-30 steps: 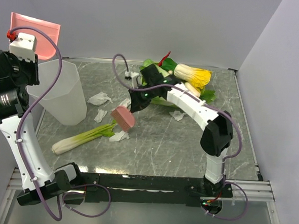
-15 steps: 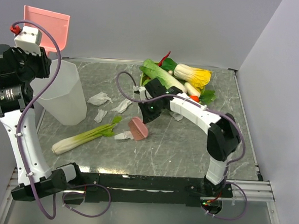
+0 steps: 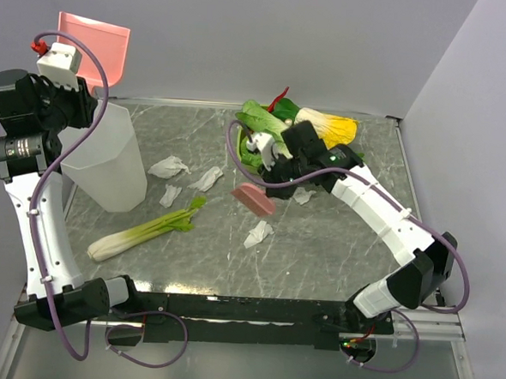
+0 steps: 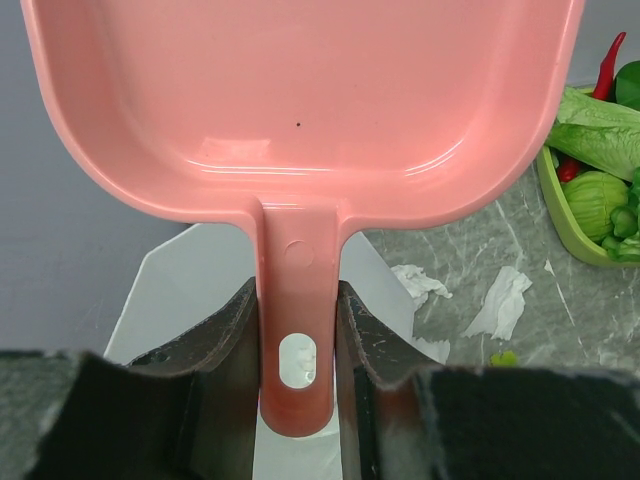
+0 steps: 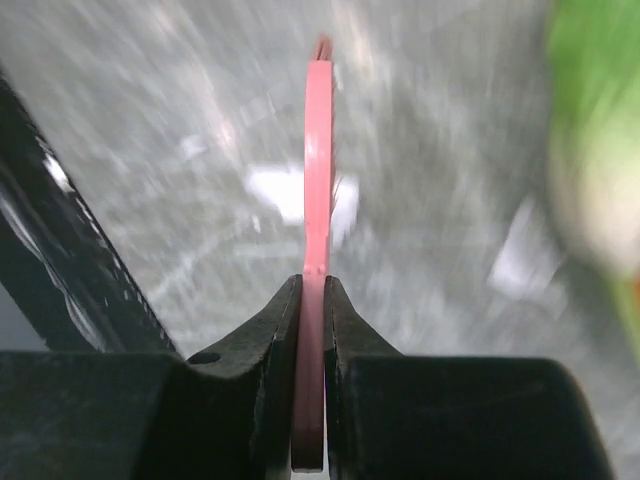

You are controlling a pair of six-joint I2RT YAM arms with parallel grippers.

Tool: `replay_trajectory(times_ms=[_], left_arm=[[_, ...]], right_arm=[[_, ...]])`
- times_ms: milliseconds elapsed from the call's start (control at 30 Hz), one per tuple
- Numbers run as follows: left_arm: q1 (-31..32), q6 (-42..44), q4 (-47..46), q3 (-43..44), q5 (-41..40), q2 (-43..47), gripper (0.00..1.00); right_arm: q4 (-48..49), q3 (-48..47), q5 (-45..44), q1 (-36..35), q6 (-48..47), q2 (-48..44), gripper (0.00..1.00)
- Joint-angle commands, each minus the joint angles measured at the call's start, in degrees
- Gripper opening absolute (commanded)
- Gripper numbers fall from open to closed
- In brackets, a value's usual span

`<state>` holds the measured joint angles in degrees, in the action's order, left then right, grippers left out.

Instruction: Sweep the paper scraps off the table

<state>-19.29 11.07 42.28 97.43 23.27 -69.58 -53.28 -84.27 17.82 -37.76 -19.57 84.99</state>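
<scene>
Sweeping scraps (image 3: 257, 234) with brush (image 3: 254, 200)
Right hand (image 5: 312, 290) pinches it; left hand (image 4: 297, 330) clamps the dustpan (image 4: 300, 100) aloft. Next, probably: lower it to the desk (image 3: 318, 254) beside them.

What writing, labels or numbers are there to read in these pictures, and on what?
None can be read.
The dustpan, brush and bin are plain, with no label or print.
The right wrist view is too blurred to show any small print.
</scene>
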Motion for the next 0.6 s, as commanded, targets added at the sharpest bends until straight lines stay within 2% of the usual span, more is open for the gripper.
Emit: replay_trajectory(times_ms=[0,100,267,333,567], left_arm=[[0.2,0.9,-2.6,1.0,1.5,0.8,0.01],[0.1,1.6,-1.6,0.6,2.8,1.4,0.01],[0.1,0.2,-1.5,-0.7,5.7,2.9,0.01],[0.2,0.1,-1.3,-0.8,6.8,3.2,0.01],[0.1,-0.6,-1.3,-1.6,10.2,4.5,0.01]], right_arm=[[2.6,-10.8,8.4,-1.3,-8.7,4.0,0.0],[4.7,-15.0,10.1,-1.4,-15.8,8.2,0.0],[22.3,-7.7,14.6,-1.9,-32.4,8.9,0.0],[29.8,-5.6,14.5,-2.8,-35.6,9.9,0.0],[43.9,-4.0,11.8,-5.7,-50.2,18.6,0.0]])
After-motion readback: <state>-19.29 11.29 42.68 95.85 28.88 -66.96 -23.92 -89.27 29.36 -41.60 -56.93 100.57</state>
